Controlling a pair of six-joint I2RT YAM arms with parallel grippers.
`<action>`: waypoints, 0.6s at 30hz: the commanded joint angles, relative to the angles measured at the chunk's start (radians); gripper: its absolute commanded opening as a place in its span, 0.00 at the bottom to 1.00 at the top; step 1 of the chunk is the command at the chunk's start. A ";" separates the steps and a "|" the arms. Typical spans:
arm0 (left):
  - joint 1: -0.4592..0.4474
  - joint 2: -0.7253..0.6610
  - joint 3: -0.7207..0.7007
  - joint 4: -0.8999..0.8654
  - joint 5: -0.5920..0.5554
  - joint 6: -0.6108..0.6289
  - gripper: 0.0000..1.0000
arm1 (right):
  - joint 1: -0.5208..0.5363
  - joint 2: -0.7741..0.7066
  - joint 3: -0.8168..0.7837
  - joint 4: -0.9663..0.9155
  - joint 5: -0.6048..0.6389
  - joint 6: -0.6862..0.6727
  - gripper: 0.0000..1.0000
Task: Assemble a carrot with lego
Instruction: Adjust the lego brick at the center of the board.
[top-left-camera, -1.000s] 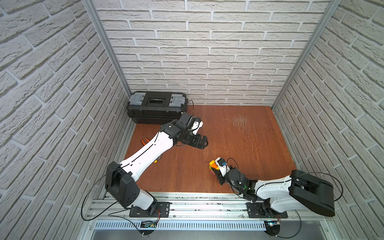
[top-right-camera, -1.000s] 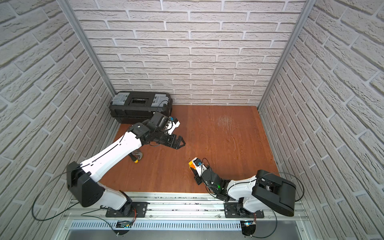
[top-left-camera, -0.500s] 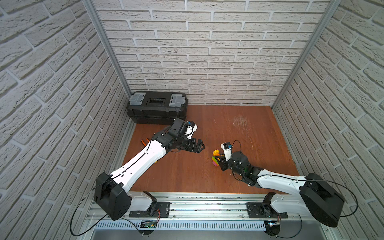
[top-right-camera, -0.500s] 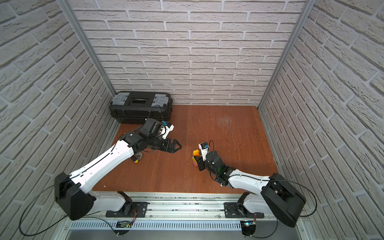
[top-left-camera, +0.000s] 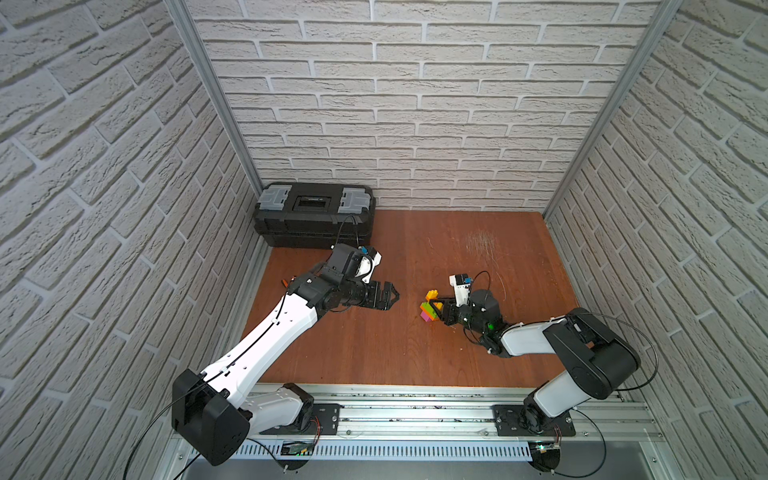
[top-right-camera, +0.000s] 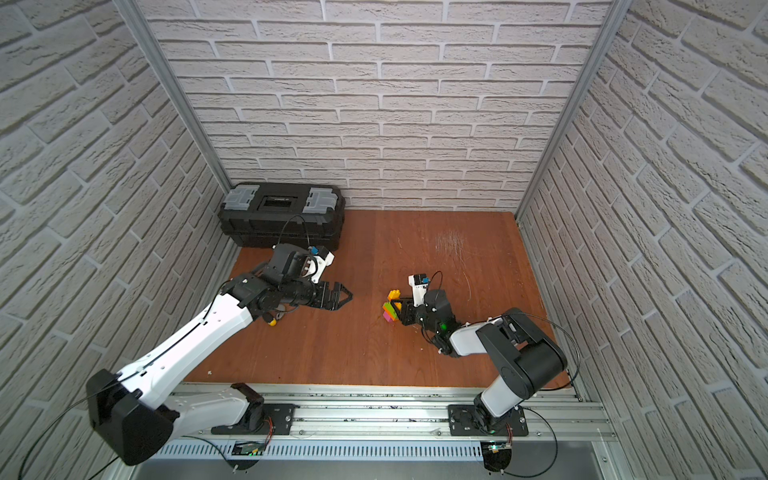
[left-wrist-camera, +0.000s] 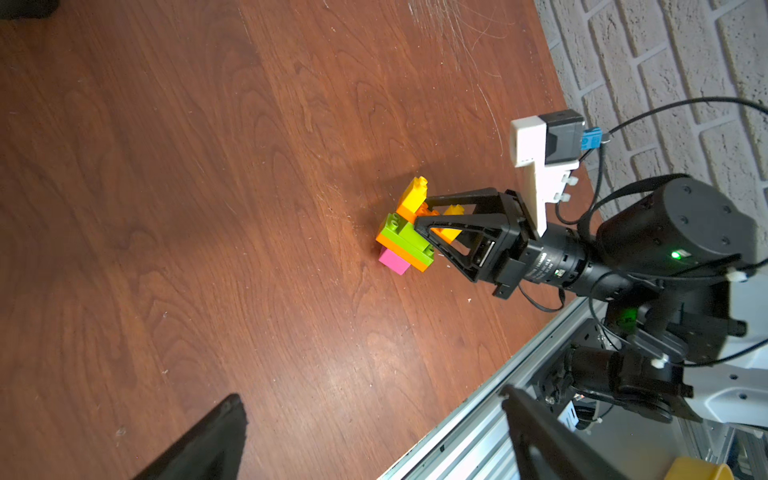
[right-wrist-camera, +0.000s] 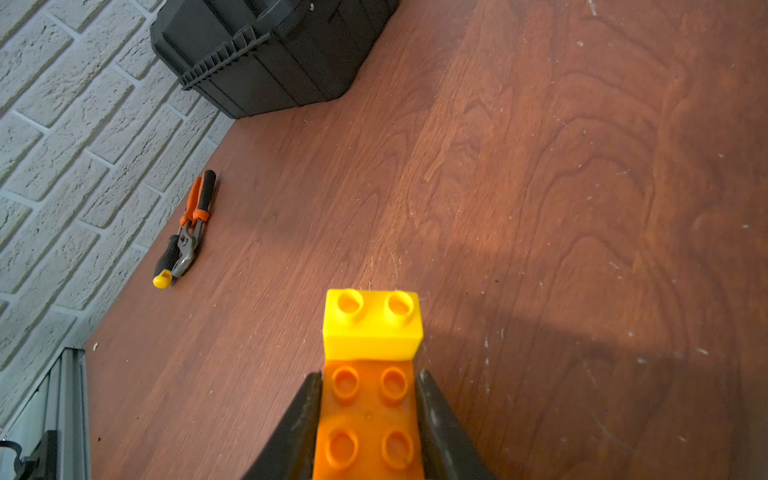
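Observation:
The carrot (top-left-camera: 426, 310) is a small clump of joined lego: orange and lime green bricks, a pink end and yellow bits. It is held low over the middle of the wooden floor, pink end (left-wrist-camera: 394, 261) toward the front left. My right gripper (top-left-camera: 435, 304) reaches in low from the right, and its two fingers lie against both sides of the clump's orange brick (right-wrist-camera: 368, 419), shut on it. A yellow brick (right-wrist-camera: 372, 324) sticks out past the fingertips. My left gripper (top-left-camera: 392, 296) hovers wide open a short way to the left of the carrot (top-right-camera: 389, 309), with nothing between its fingers.
A black toolbox (top-left-camera: 313, 216) stands against the back wall at the left. Orange-handled pliers (right-wrist-camera: 192, 216) lie by the left wall, mostly hidden under my left arm in the top views. A metal rail (top-left-camera: 415, 411) runs along the front edge.
My right arm has swung from the front edge toward the middle of the floor, carrying the carrot with it. The left gripper has drawn back slightly to the left, still open.

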 joint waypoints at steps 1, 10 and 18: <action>0.017 -0.040 -0.027 0.019 -0.015 0.000 0.98 | -0.008 -0.002 0.034 -0.113 -0.037 -0.024 0.46; 0.047 -0.105 -0.086 0.073 -0.020 -0.027 0.98 | -0.039 -0.045 0.082 -0.261 -0.086 -0.088 1.00; 0.089 -0.193 -0.109 0.084 -0.112 -0.029 0.98 | -0.052 -0.175 0.114 -0.514 0.011 -0.190 1.00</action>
